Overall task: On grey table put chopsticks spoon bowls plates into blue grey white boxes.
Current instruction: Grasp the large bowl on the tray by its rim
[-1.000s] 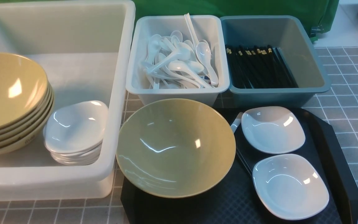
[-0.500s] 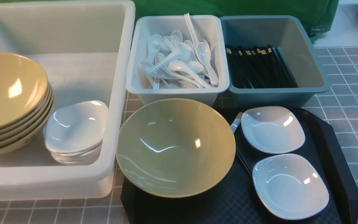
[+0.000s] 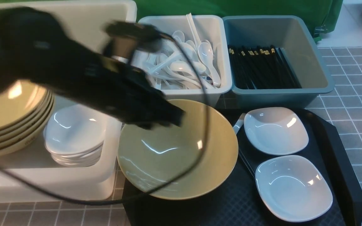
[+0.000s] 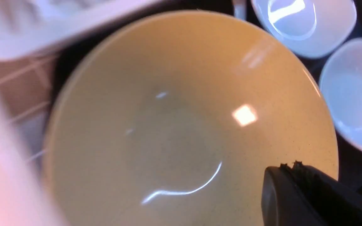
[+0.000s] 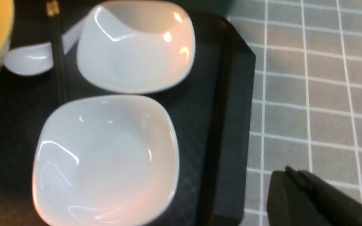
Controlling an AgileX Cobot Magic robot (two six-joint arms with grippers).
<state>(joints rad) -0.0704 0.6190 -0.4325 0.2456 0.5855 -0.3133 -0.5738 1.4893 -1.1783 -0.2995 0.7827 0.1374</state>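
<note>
An olive-yellow bowl [image 3: 178, 149] [image 4: 184, 125] sits on the left of a black tray [image 3: 335, 150]. My left gripper [image 3: 178, 117] [image 4: 289, 164] hangs shut and empty over its far rim, blurred by motion. To the right lie two white plates [image 3: 275, 130] [image 3: 294, 186]. Between bowl and plates lie a spoon [image 3: 239, 123] [image 5: 30, 58] and black chopsticks [image 3: 245, 163] [image 5: 57, 56]. My right gripper [image 5: 289, 171], shut and empty, hovers over the grey table [image 5: 319, 94] beside the tray's edge; it is outside the front view.
The white box [image 3: 118, 103] at left holds stacked bowls [image 3: 11, 110] and plates [image 3: 74, 131]. The grey box [image 3: 181, 91] holds several spoons. The blue box [image 3: 322, 75] holds several chopsticks. A black cable [image 3: 204, 125] loops over the bowl.
My left arm has swung into the front view from the left and now reaches over the bowl; no arm showed there before. The dishes have not moved.
</note>
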